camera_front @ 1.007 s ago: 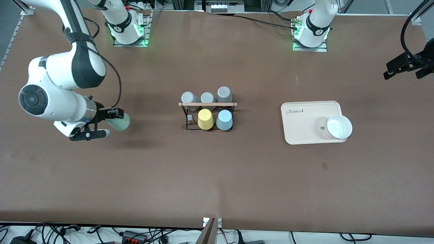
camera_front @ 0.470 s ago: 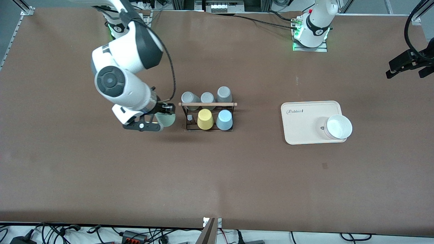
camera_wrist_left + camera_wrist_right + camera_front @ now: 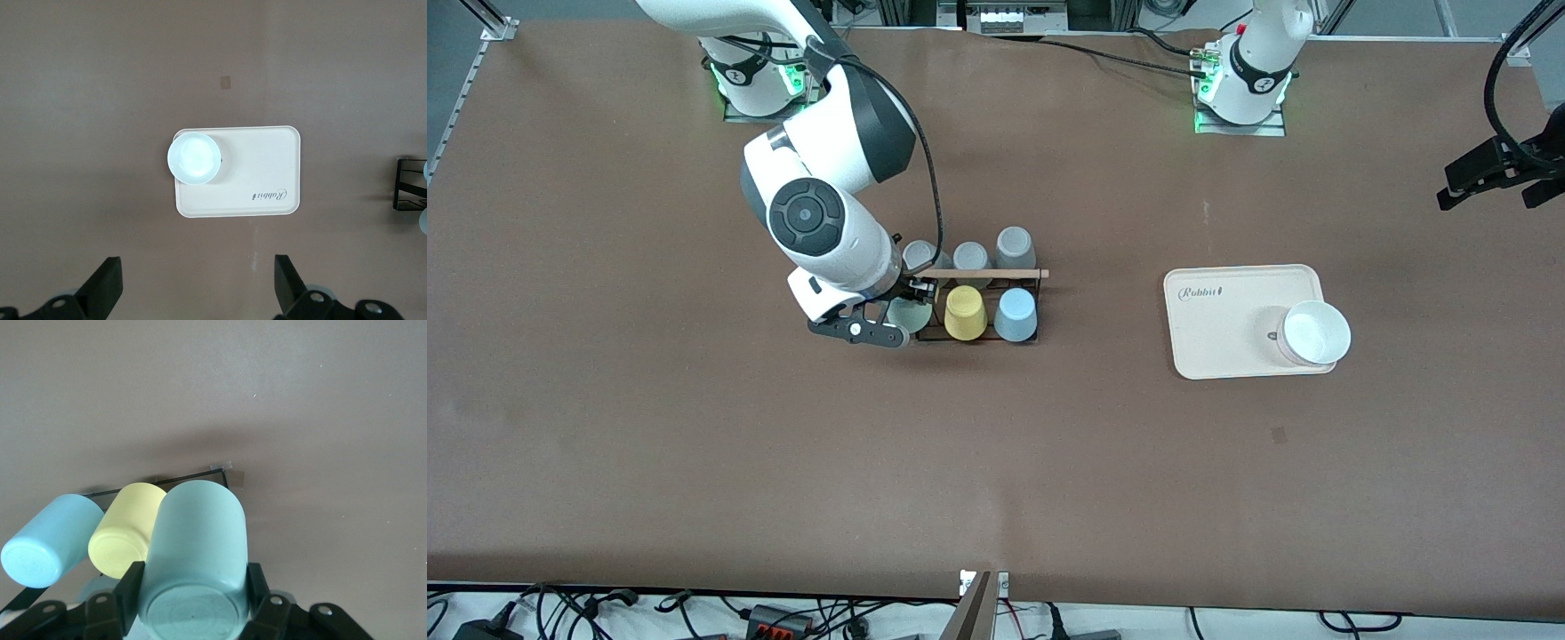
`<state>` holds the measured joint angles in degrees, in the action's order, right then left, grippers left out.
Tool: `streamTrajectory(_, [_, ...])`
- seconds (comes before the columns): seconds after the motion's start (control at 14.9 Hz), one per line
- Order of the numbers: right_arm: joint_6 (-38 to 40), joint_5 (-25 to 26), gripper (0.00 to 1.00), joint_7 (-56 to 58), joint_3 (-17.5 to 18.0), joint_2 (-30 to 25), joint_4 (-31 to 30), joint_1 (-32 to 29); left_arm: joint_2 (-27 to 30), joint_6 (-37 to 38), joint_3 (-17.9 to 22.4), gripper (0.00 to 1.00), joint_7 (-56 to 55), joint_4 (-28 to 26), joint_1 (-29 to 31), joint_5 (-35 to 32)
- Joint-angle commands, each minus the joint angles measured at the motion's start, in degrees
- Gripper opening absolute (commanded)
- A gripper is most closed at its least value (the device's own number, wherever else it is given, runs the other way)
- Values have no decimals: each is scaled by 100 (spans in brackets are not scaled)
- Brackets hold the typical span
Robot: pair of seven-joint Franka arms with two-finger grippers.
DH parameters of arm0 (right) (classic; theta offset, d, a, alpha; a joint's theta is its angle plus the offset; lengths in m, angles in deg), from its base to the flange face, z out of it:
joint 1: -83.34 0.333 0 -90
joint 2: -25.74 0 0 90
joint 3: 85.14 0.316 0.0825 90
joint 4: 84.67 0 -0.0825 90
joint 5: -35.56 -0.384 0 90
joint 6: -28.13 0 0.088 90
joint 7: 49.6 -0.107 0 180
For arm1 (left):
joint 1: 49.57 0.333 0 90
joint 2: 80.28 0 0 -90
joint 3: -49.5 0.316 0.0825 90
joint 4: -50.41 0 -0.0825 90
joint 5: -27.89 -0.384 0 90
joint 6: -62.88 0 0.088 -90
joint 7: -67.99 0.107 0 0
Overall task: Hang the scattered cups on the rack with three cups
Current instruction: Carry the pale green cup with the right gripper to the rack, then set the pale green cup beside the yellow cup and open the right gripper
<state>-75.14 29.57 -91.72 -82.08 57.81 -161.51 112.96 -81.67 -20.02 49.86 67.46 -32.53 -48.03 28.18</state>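
Hanging of the mint cup (image 3: pixel 908 315) is in hand: the right pincer (image 3: pixel 887 322) grips it at the rack's (image 3: pixel 971 307) end toward the right arm, beside the yellow cup (image 3: pixel 965 312). Blue cup (image 3: pixel 1016 316) already hangs there. Next, I judge, the cup's mouth must settle over the free peg before release. Left pincer (image 3: pixel 200 293) waits open above the tray (image 3: pixel 267 170).

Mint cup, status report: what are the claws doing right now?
Right claw shut on mint cup, at the rack beside yellow cup. Left claw open, waiting above the tray. Nothing blocking.
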Motion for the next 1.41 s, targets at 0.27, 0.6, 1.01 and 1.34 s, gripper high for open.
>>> streamTrajectory(0.27, [-149,-42,24,-279,-41,370,214,123,-55,98,-35,100,141,128,22,32])
streamTrajectory(0.6, [-176,-42,24,-262,-41,572,214,158,-55,107,-35,100,149,111,22,24])
streamTrajectory(1.01, [-176,-261,25,-262,-41,774,213,123,-46,107,-27,100,141,111,22,15])
streamTrajectory(1.34, [-168,-306,42,-279,-41,836,205,132,-46,107,-36,100,141,102,22,15])
